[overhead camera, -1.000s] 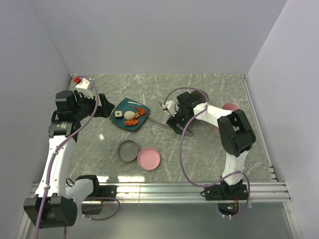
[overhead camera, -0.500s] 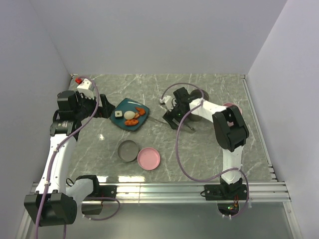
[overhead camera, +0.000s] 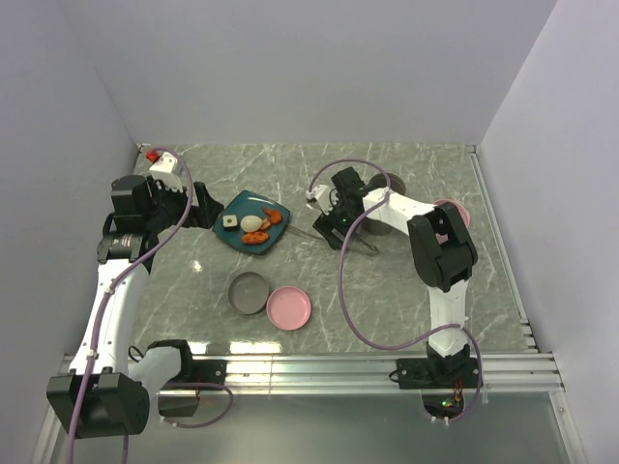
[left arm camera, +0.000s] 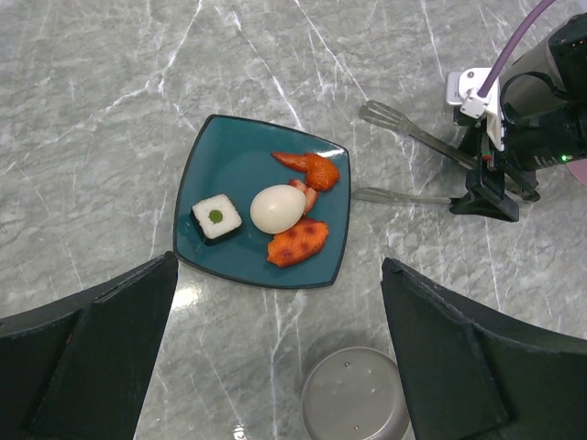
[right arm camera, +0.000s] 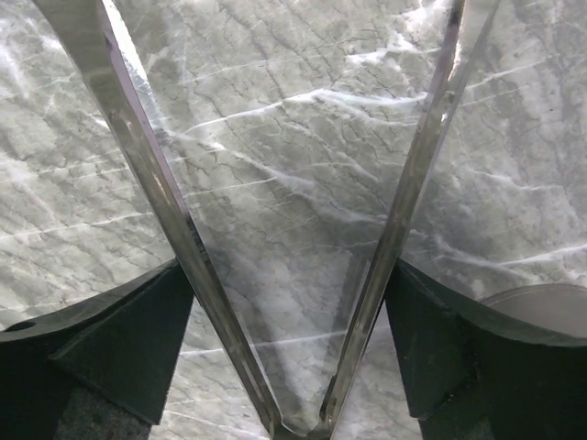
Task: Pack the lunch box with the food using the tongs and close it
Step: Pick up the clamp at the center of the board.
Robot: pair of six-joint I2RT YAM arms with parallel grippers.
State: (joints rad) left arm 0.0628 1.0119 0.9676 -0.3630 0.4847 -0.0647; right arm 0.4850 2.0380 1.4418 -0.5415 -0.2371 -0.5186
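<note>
Covering tongs' (left arm camera: 404, 195) middle overhead: right gripper (left arm camera: 489, 190)

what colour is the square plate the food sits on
The plate is teal, a dark blue-green; clearest in the left wrist view.

Seen from the top, the plate (overhead camera: 242, 203) has bare marble (overhead camera: 290, 174) at 12 and 7 o'clock. At 3 o'clock the tongs (left arm camera: 394, 195) lie just beside it, with the right gripper (overhead camera: 334, 237) astride them. At 6 o'clock a grey tub (overhead camera: 249, 292) and pink lid (overhead camera: 289, 307) touch, with a bare strip between them and the plate. The left gripper (overhead camera: 208, 208) hangs near at 9 o'clock.
</note>
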